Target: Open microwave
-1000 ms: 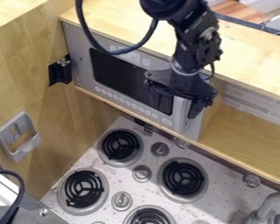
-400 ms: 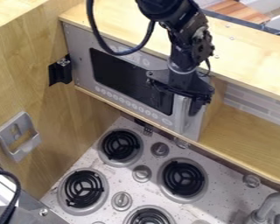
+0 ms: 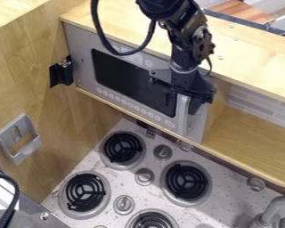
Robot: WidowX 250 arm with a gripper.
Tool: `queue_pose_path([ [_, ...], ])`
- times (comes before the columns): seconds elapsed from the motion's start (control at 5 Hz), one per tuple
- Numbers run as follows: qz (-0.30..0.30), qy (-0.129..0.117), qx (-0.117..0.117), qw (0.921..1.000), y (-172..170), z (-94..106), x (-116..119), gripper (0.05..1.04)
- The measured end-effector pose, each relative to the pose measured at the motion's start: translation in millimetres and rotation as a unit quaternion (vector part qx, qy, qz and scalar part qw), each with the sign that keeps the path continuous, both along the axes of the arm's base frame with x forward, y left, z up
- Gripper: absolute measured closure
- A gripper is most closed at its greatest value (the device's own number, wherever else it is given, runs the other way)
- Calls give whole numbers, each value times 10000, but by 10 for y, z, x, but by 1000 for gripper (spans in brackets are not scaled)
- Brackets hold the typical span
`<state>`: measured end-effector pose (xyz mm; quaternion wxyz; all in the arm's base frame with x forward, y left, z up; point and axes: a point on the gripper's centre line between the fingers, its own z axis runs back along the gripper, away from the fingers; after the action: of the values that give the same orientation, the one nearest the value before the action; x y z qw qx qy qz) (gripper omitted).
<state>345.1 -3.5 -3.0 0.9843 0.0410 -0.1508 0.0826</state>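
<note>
Black and two-fingered, the claw [image 3: 181,103] is hanging open over the upper part of the microwave's pale upright handle [image 3: 183,118]. At left, a grey slotted plate [image 3: 31,147] is sitting on the wooden wall. The silver toy microwave [image 3: 79,53], dark-windowed and shut, is standing beyond black coil burners [image 3: 123,147]. A grey faucet [image 3: 280,205] is rising near right.

The place was a toy kitchen of pale wood-grain panels [image 3: 79,111]. A silver, boxy microwave with a dark window [image 3: 79,53] sat above a speckled, light-grey stovetop [image 3: 124,179] with round black coil burners [image 3: 185,181] and round silver knobs [image 3: 144,177]. A curved grey faucet [image 3: 278,204] and a grey brick-patterned backsplash [image 3: 258,107] also marked it as a kitchen.
</note>
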Motion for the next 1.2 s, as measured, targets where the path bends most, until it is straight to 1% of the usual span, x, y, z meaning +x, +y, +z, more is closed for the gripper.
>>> queue_pose_path([
  [0.2, -13, 15, 6, 10000, -6, -26, 24, 677],
  [0.4, -31, 36, 14, 10000, -20, -30, 26, 754],
  [0.8, 2, 87, 57, 9999, -37, -41, 20, 754],
  [1.0, 53, 120, 144, 9998, -8, -46, -88, 754],
  [1.2, 111, 234, 219, 9994, 30, -34, -284, 755],
])
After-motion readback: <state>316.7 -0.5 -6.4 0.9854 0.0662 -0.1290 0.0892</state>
